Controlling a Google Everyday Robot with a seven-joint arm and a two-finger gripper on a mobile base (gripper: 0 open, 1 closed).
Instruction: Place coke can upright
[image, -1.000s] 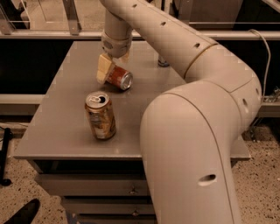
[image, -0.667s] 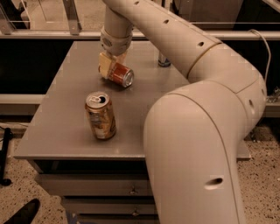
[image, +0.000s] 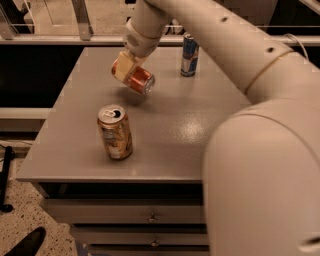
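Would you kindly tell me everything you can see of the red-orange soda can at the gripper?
The red-orange metal soda can has a silver end, turned toward the lower right. It is tilted steeply, not upright. The cream two-finger gripper is shut on its body over the back, left-of-centre part of the grey tabletop, and the can hangs just above that surface, with a dark shadow beneath. Nothing else touches it. Its lettering cannot be read.

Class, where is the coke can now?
Camera view: the coke can hangs tilted in the gripper above the table left of centre, behind the orange-brown can, left of the blue can.
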